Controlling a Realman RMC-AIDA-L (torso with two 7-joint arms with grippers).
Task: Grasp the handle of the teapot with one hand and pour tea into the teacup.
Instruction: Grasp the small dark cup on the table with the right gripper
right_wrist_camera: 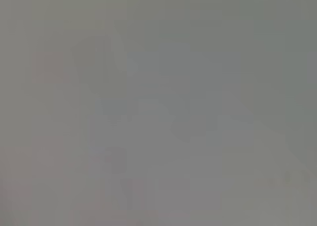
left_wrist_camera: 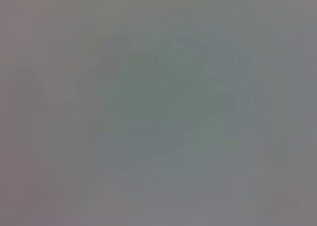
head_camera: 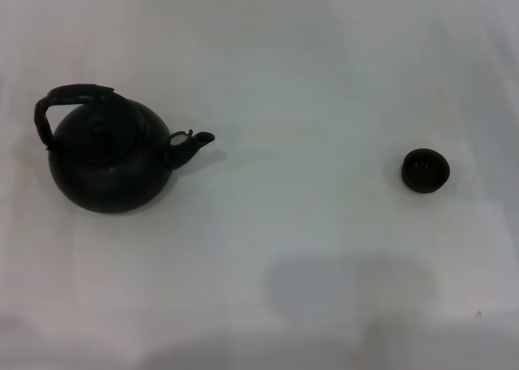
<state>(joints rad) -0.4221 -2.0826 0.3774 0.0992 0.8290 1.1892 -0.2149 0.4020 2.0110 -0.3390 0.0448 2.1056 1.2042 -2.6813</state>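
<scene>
The black teapot [head_camera: 109, 161] stands upright on the left of the white table in the head view, its short spout [head_camera: 195, 143] pointing right. Its dark wrapped handle [head_camera: 69, 101] arches over the top. The small dark teacup [head_camera: 425, 170] stands upright on the right, far from the pot. No gripper or arm shows in the head view. Both wrist views show only a plain grey surface, with no fingers and no objects.
The white table [head_camera: 292, 86] fills the head view. Faint shadows lie along its near edge [head_camera: 349, 297]. Nothing else stands on it.
</scene>
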